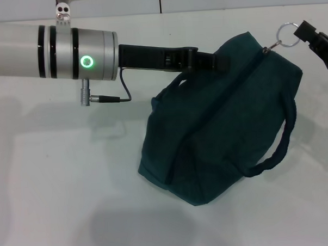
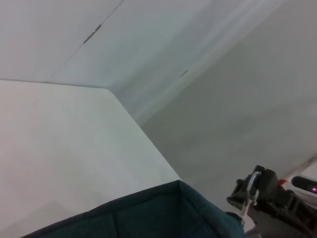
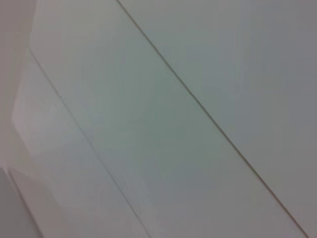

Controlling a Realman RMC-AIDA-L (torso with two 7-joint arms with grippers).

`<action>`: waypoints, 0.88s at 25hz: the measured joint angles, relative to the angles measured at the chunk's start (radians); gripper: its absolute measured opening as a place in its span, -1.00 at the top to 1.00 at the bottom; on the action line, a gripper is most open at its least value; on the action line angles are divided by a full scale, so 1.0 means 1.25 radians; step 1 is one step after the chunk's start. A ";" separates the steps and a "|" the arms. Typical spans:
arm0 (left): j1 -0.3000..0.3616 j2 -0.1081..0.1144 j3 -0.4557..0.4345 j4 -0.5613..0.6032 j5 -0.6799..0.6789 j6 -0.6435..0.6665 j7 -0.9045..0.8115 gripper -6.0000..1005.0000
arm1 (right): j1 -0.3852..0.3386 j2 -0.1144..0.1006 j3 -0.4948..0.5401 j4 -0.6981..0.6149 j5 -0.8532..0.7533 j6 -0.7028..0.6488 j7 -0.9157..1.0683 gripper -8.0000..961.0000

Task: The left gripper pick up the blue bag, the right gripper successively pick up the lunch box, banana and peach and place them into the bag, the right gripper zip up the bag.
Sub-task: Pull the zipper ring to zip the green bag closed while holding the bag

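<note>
Bag (image 1: 219, 131), dark teal and closed, sits tilted on the white table (image 1: 58, 187); left gripper (image 1: 205, 61) clamps its top edge, while right gripper (image 1: 307, 35) pinches the zipper ring (image 1: 285, 33).

Your left arm reaches in from the left across the head view, its silver wrist level and the green light lit. The left end effector (image 1: 205, 60) lies stretched out flat, its black fingers closed on dark fabric at their tips. Your right end effector (image 1: 307, 35) enters at the upper right edge, its fingertips pinched on a small metal ring (image 1: 285, 32).
</note>
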 joint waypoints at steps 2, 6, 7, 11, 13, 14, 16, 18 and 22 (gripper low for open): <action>0.000 0.000 0.000 0.000 0.000 0.005 0.000 0.83 | -0.004 0.000 0.000 0.002 0.002 0.000 0.006 0.97; 0.000 0.000 0.002 0.001 -0.001 0.012 0.000 0.87 | -0.013 -0.001 0.000 0.002 0.004 0.000 0.009 0.97; 0.000 -0.001 0.002 0.001 -0.001 0.013 0.000 0.87 | -0.016 -0.001 0.000 0.002 0.006 -0.001 0.010 0.97; 0.000 -0.001 0.002 -0.003 -0.001 0.015 0.000 0.87 | -0.021 -0.001 0.000 0.002 0.013 -0.003 0.013 0.97; 0.001 -0.001 0.003 -0.005 -0.001 0.020 0.002 0.87 | -0.021 -0.001 0.000 0.002 0.013 -0.003 0.013 0.97; 0.001 -0.002 0.004 -0.005 -0.001 0.024 0.004 0.87 | -0.021 -0.001 0.000 0.002 0.013 -0.003 0.014 0.97; 0.001 -0.003 0.004 -0.005 -0.001 0.035 0.007 0.87 | -0.021 -0.001 0.000 0.002 0.014 -0.003 0.014 0.97; 0.002 -0.004 0.006 -0.005 -0.001 0.050 0.010 0.88 | -0.021 -0.001 0.000 0.002 0.015 -0.004 0.015 0.97; 0.002 -0.006 0.010 -0.006 -0.003 0.065 0.016 0.88 | -0.023 -0.002 0.003 0.002 0.025 0.000 0.020 0.97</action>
